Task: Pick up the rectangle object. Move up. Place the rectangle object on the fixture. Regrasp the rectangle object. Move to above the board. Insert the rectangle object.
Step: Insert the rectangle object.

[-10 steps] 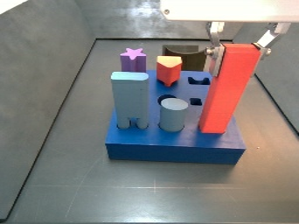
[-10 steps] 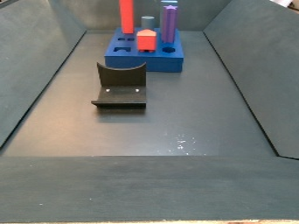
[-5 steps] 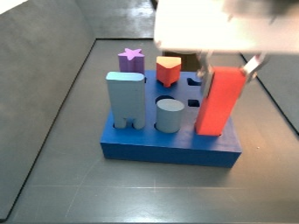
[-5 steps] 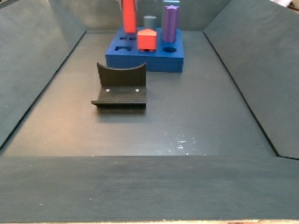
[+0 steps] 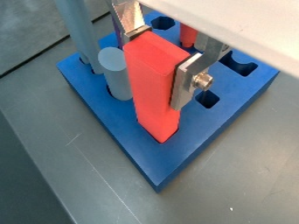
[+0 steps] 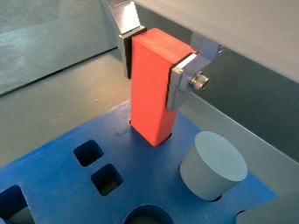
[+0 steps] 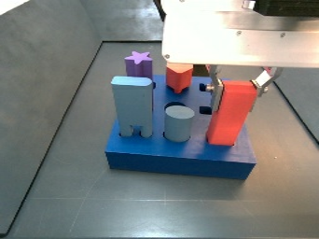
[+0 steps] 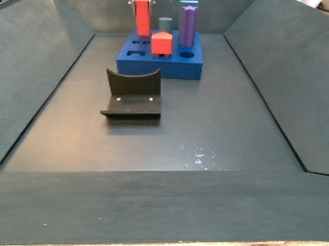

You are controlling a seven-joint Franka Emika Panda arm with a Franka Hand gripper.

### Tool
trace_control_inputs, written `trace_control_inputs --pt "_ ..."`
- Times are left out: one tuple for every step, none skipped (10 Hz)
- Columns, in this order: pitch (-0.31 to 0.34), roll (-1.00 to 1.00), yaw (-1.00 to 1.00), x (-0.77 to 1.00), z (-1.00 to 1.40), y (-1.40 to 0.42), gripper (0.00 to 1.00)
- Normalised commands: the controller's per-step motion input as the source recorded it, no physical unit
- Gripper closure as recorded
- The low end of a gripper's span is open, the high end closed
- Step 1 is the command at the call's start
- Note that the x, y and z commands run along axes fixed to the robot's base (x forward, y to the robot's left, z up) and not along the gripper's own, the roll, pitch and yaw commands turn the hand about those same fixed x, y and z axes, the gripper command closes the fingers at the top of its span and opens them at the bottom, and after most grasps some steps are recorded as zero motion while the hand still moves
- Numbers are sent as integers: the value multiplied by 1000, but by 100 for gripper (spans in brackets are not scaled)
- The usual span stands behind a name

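Note:
The rectangle object (image 7: 230,112), a long plain red block, stands upright with its lower end in a hole near a corner of the blue board (image 7: 174,161). My gripper (image 7: 237,82) is shut on its upper part. In both wrist views the silver fingers (image 5: 187,79) (image 6: 181,79) press on opposite sides of the red block (image 5: 156,87) (image 6: 152,96). The dark fixture (image 8: 131,96) stands empty on the floor, apart from the board (image 8: 161,65).
A light-blue tall block (image 7: 132,107), a grey cylinder (image 7: 181,123), a purple star piece (image 7: 140,63) and a short red piece with a yellow top (image 7: 182,75) stand in the board. Sloping grey walls enclose the floor.
My gripper has come down with the red block. The block now stands lower, with its lower end sunk into the board.

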Motion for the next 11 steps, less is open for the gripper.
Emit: trace_control_inputs --pt "-9 30 0 -80 -1000 -9 100" --pt "-9 30 0 -74 -1000 -3 100" --pt "-9 31 0 -77 -1000 -6 100" --pt "-9 31 0 -74 -1000 -6 100" --pt "-6 27 0 -77 -1000 -9 100" --pt "-4 27 0 -80 -1000 -11 100" --pt "-4 27 0 -80 -1000 -14 100" --pt "-4 27 0 -83 -1000 -14 100" --pt "-6 34 0 -77 -1000 -6 100" --pt "10 0 0 0 0 0 100" --pt "0 -4 0 0 0 0 100"
